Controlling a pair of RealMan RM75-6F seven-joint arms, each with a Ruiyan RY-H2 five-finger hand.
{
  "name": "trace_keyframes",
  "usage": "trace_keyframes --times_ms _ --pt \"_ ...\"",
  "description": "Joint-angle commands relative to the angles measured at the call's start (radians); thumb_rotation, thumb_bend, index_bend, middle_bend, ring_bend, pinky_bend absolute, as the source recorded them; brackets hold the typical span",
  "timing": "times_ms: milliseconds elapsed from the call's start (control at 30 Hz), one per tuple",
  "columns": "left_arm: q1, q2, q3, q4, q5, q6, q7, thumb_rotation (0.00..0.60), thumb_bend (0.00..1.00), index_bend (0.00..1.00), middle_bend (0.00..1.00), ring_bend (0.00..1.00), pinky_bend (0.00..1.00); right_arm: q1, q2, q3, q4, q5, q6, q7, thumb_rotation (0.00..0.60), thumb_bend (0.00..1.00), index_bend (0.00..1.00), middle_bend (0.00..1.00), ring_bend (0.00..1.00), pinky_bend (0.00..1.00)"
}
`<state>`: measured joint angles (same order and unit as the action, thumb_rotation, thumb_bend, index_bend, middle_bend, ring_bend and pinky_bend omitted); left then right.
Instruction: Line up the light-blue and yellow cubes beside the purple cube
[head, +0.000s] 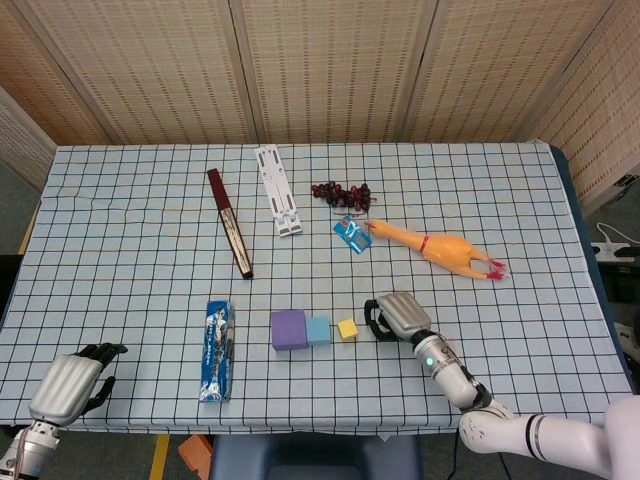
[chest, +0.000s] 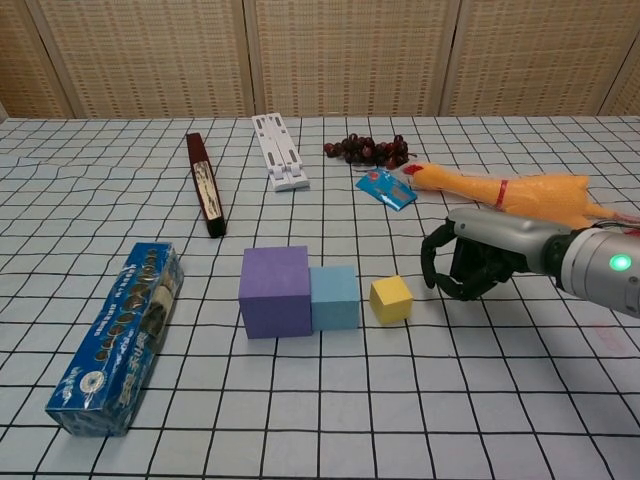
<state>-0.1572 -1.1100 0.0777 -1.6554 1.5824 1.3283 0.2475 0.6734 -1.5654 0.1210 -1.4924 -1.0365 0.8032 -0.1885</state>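
yellow cube (chest: 391, 299) | just left of right robot hand (chest: 468, 263), apart | fingers curled, holding nothing

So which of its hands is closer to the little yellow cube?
The right hand, just to the right of the yellow cube, not touching. The left hand sits far off at the table's near left corner.

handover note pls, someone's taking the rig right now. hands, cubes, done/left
Right hand: holds nothing, fingers curled, just right of the yellow cube, not touching it.
Left hand: idle at the near left table edge, holding nothing.
Purple cube and light-blue cube sit flush side by side. Yellow cube is in the row, with a small gap to the light-blue one and turned a little.
Done: both cubes placed.
Left: maybe nudge yellow flush and square.
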Motion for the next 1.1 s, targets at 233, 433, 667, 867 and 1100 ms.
trace_keyframes --times_ms 233,433,667,867,1100 --pt "0.0 0.002 0.0 -0.001 -0.002 -0.001 -0.005 0.6 0.47 0.3 0.33 0.36 0.65 0.015 0.009 -0.001 -0.002 0.029 -0.048 0.033 0.6 0.51 0.55 0.99 0.92 1.0" --pt "-0.001 0.001 0.001 -0.001 -0.001 -0.003 -0.005 0.6 0.47 0.3 0.33 0.36 0.65 0.015 0.005 -0.002 0.007 0.018 -0.052 0.06 0.6 0.51 0.55 0.99 0.92 1.0" --pt "-0.001 0.002 0.001 -0.001 -0.001 -0.002 -0.005 0.6 0.47 0.3 0.33 0.36 0.65 0.011 -0.005 -0.003 0.024 -0.014 -0.061 0.111 0.6 0.51 0.55 0.99 0.92 1.0" --pt "0.0 0.002 0.001 -0.002 0.0 0.0 -0.007 0.6 0.47 0.3 0.33 0.36 0.65 0.005 -0.015 -0.002 0.043 -0.057 -0.063 0.166 0.6 0.51 0.55 0.99 0.92 1.0" --pt "0.0 0.003 0.001 -0.002 -0.001 0.0 -0.006 0.6 0.47 0.3 0.33 0.36 0.65 0.002 -0.025 -0.004 0.071 -0.1 -0.071 0.223 0.6 0.51 0.55 0.99 0.92 1.0"
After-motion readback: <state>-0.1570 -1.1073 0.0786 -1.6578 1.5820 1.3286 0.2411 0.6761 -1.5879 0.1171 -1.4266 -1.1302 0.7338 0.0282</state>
